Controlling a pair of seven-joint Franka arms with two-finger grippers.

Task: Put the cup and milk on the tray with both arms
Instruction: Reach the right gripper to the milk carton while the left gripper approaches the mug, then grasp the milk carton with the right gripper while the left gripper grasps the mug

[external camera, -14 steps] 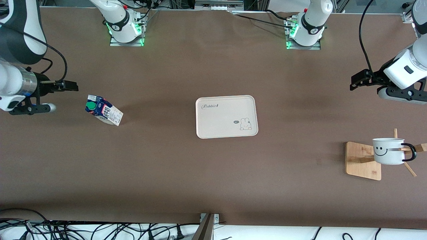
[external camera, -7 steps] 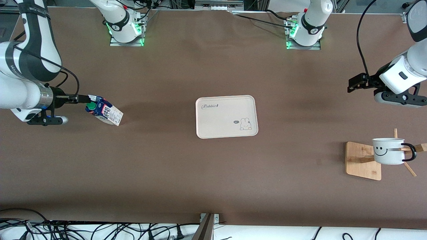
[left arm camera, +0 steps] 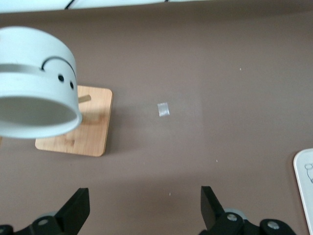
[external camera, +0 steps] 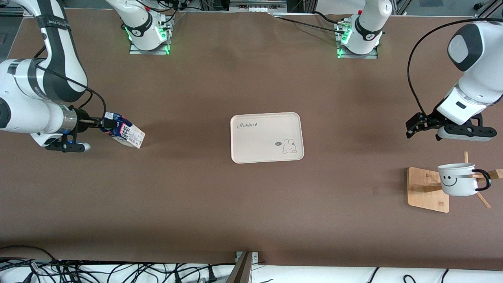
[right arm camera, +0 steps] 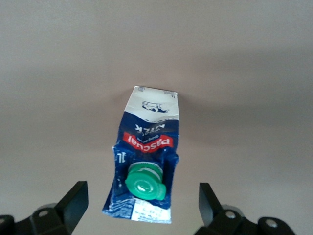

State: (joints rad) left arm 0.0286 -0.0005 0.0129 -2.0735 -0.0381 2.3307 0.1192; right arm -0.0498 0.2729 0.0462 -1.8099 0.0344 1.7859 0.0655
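Note:
The milk [external camera: 125, 133] is on the table toward the right arm's end, its green-capped end [right arm camera: 145, 182] pointing at my right gripper [external camera: 107, 123]. That gripper is open, with its jaws still above and short of the capped end [right arm camera: 142, 203], not touching it. The cup [external camera: 456, 179] hangs by its handle on a peg of a wooden stand toward the left arm's end. My left gripper [external camera: 412, 128] is open and empty over bare table beside the stand. In the left wrist view [left arm camera: 145, 205] the cup [left arm camera: 35, 93] is ahead of the jaws. The tray [external camera: 267, 137] lies empty at mid-table.
The wooden stand base [external camera: 427, 189] with its slanting pegs stands under the cup and also shows in the left wrist view [left arm camera: 80, 128]. A small pale scrap [left arm camera: 163, 109] lies on the table between stand and tray. Cables run along the table edge nearest the front camera.
My right gripper has moved in from the table's end toward the milk's capped end. My left gripper has come down toward the cup and stand. Milk, cup and tray have not moved.

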